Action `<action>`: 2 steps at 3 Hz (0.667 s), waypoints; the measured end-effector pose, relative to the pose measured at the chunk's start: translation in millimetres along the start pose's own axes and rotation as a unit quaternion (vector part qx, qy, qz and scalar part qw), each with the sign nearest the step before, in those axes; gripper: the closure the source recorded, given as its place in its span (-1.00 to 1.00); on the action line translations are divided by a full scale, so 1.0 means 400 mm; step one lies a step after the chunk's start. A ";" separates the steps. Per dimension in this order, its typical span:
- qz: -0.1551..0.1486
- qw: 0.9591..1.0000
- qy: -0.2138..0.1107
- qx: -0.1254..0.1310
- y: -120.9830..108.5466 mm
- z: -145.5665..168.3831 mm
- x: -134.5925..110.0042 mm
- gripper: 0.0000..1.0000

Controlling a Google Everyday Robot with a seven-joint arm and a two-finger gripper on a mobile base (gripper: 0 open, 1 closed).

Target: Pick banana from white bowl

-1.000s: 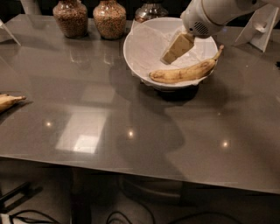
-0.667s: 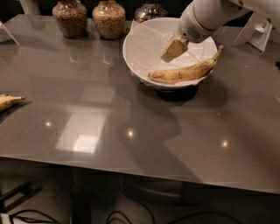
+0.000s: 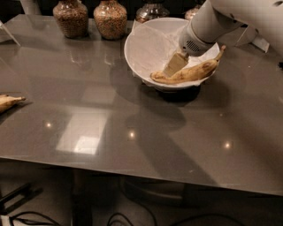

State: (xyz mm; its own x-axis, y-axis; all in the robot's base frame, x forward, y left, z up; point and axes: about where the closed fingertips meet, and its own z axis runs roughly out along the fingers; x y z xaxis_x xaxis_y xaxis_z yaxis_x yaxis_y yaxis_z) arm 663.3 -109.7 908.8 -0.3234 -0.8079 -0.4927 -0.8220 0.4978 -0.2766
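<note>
The banana point(image 3: 191, 72), yellow with brown speckles, lies along the near right inside of the white bowl point(image 3: 132, 62), its stem tip poking over the right rim. The bowl is lined with white paper and stands on a dark base at the back middle of the grey table. My gripper point(image 3: 174, 66) hangs from the white arm that comes in from the upper right. It reaches down into the bowl, and its tan tip is at the banana's left half, touching it or just above it.
Two glass jars of brown grains point(image 3: 70, 18) point(image 3: 110, 18) stand at the back left, with another jar point(image 3: 151, 10) behind the bowl. Another banana's tip point(image 3: 9, 102) shows at the left edge. White objects point(image 3: 261, 42) lie at the back right.
My gripper has come down inside the bowl, from above the paper lining to the banana's left half. The banana and bowl have not moved.
</note>
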 end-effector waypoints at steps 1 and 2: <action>0.023 0.999 0.021 -0.023 0.022 0.032 0.042 -0.22; 0.039 0.998 0.038 -0.033 0.022 0.057 0.078 -0.12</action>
State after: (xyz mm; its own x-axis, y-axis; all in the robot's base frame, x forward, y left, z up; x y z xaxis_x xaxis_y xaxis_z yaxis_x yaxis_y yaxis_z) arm 656.5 -123.2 872.4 -0.4200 -0.7907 -0.4453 -0.8214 0.5399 -0.1838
